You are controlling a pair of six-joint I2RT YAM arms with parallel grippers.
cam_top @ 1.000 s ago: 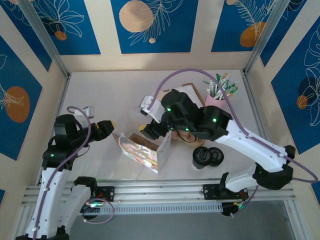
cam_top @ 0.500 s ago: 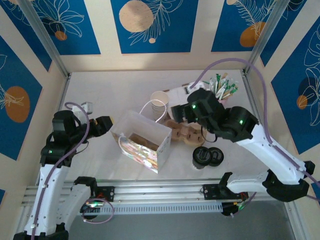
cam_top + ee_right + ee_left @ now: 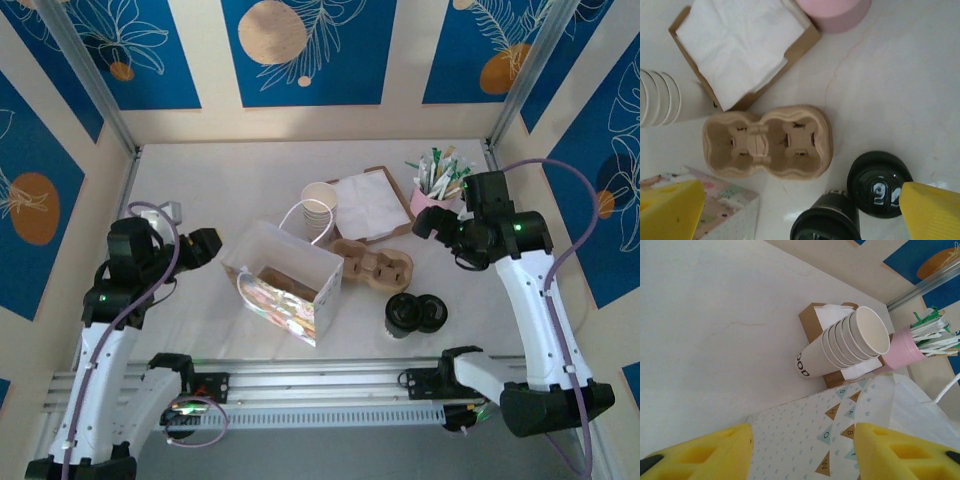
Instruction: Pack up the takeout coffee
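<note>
Of the left gripper (image 3: 802,440) only the yellow fingertips (image 3: 700,452) were seen, cut off by the frame edge. They were held apart with nothing clasped, and the paper bag (image 3: 840,425) lay just beyond them. The right gripper (image 3: 801,192) was spread wide and empty. Under it the takeout coffee (image 3: 826,224) was cut off. A loose black lid lay close beside one fingertip.

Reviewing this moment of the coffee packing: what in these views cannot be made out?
Inside of the bag: top view, its walls hide most; the brown shape within is unidentifiable.
The black-lidded cup: right wrist view, cut off by the bottom edge.
The loose black lid: same view, lid print too blurred to read.
Lettering on the cup stack: left wrist view, curves out of sight.
</note>
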